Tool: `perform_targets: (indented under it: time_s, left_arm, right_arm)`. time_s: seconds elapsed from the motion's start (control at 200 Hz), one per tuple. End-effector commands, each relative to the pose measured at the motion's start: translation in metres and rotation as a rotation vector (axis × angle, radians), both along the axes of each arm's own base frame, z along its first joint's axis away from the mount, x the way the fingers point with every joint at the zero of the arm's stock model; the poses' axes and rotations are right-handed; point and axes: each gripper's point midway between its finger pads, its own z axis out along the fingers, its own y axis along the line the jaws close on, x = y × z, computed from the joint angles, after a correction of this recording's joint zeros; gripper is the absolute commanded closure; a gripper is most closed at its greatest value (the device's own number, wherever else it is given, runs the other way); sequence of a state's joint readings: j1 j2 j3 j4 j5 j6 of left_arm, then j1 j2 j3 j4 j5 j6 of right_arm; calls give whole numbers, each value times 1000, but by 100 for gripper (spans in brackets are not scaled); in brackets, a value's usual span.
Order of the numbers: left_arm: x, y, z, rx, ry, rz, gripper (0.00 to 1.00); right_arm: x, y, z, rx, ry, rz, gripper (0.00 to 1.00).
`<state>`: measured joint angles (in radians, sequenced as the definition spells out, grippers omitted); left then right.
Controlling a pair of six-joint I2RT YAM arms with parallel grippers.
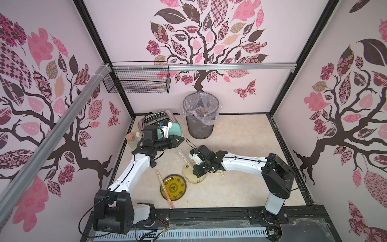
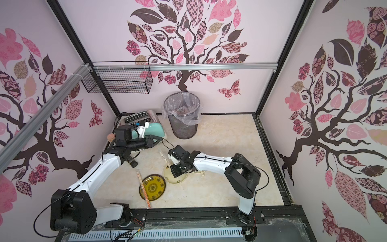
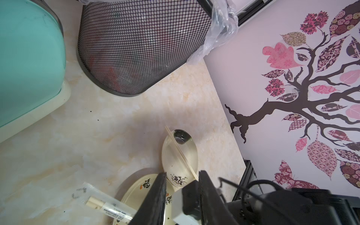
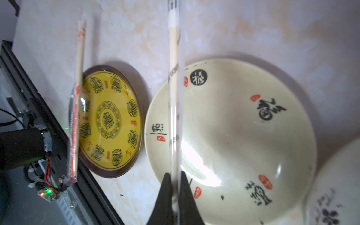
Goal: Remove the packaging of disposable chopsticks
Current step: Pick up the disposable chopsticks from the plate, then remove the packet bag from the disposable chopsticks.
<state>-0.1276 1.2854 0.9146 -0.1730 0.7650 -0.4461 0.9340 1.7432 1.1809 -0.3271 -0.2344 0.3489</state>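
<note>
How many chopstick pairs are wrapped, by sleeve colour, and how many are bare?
clear-sleeved pair: 1
orange-red-sleeved pair: 1
bare pair: 1
Total: 3

white flower-print plate cut by frame edge, clear printed plastic sleeve lettering blurred, black mesh bin contents indistinct, brown-topped jar half behind left arm

Both top views high overhead, whole table, wrist views low and close, looking past left gripper and right gripper, sharing cream plate.
</note>
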Motion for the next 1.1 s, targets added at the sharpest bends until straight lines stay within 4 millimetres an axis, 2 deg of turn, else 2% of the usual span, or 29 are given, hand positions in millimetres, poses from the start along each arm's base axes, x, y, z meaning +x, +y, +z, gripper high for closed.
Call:
perform_targets:
  time_s: [0.0, 0.08, 0.155, 0.31, 0.45, 0.6, 0.69, 0.785, 0.895, 1.095]
  left_arm:
    - [1, 0, 21, 1, -72, -10, 68]
    - [-3, -4, 30, -15, -101, -31, 68]
    - [-9, -17, 42, -25, -146, -66, 68]
    - [-21, -68, 73, -59, -231, -186, 67]
    - [-8, -107, 100, -131, -270, -248, 63]
    - [5, -141, 132, -208, -312, -307, 61]
    - [10, -156, 151, -266, -346, -341, 57]
    - [10, -164, 169, -328, -365, -375, 54]
    - [7, -164, 190, -392, -399, -396, 54]
    - [0, -164, 213, -418, -439, -421, 52]
  right_arm:
    - [16, -25, 31, 40, -67, -82, 100]
    - [26, -49, 53, 101, -115, -135, 100]
    - [34, -73, 74, 160, -172, -178, 100]
    - [47, -114, 127, 340, -306, -254, 100]
    - [60, -135, 171, 464, -425, -302, 100]
    - [61, -138, 214, 613, -529, -306, 100]
    - [56, -135, 228, 676, -553, -277, 100]
    - [52, -132, 236, 712, -566, -252, 100]
    - [50, -131, 238, 726, -567, -240, 100]
    - [44, -124, 245, 775, -553, -191, 100]
